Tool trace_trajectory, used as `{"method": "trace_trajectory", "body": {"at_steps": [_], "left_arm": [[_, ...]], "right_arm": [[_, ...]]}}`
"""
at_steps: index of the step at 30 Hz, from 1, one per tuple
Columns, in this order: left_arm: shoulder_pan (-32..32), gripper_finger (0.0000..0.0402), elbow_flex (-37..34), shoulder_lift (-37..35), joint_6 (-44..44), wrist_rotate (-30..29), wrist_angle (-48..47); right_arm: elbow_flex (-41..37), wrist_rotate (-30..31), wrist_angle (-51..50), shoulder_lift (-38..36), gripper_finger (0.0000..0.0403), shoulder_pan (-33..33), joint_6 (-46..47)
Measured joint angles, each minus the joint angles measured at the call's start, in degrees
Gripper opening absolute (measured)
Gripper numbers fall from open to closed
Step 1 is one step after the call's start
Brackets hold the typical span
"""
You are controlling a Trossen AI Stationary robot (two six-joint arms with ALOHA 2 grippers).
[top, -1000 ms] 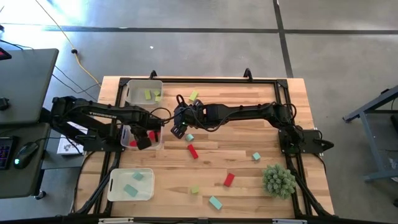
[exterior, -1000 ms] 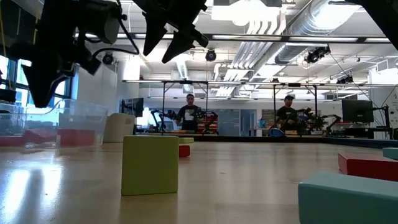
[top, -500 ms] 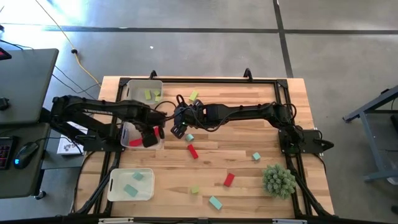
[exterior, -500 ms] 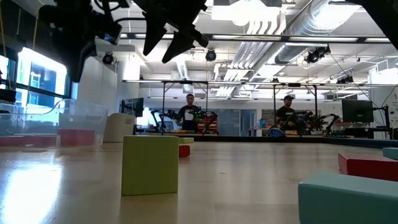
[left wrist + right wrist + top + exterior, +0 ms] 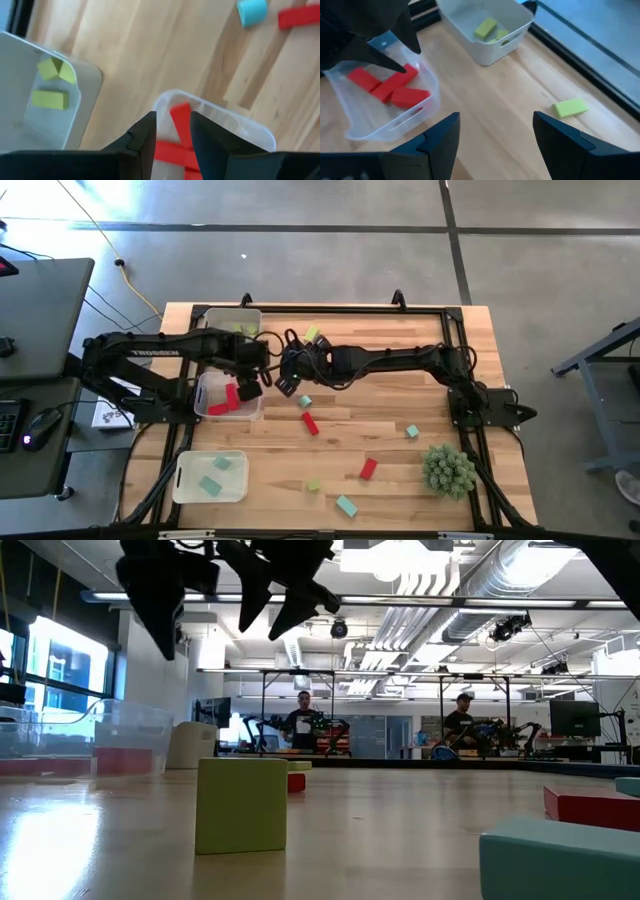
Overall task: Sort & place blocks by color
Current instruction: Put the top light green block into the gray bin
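My left gripper hangs open over the right end of the clear bin that holds red blocks. One red bar lies in the bin below the gap between its fingers. My right gripper hovers partly open over the table just right of that bin, near a teal block. Loose on the table are a red bar, a yellow-green block and several more blocks toward the near edge.
A white bin with yellow-green blocks stands at the far left, and a bin with teal blocks at the near left. A spiky green plant ball sits near the right edge. The two grippers hang close together.
My left gripper has moved from over the middle of the red bin toward the table's far edge and right, and has risen. The red blocks in the bin now show uncovered. My right arm has kept still.
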Motion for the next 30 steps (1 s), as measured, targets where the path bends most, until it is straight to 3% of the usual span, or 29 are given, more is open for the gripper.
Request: {"method": "trace_trajectory", "body": {"at_steps": [10, 19, 30], "left_arm": [[6.65, 0.0106, 0.09, 0.0, 4.4, -0.03, 10.47], [12.31, 0.0106, 0.09, 0.0, 7.23, -0.01, 21.22], [18.43, 0.0106, 0.09, 0.0, 11.5, 0.5, 33.23]], "right_arm": [[-0.02, 0.06, -6.03, 0.09, 0.0239, -5.92, -4.42], [-0.02, -3.83, -6.3, 0.08, 0.0239, -13.07, -16.03], [-0.02, -9.31, -6.29, 0.07, 0.0239, -21.2, -23.2]]}}
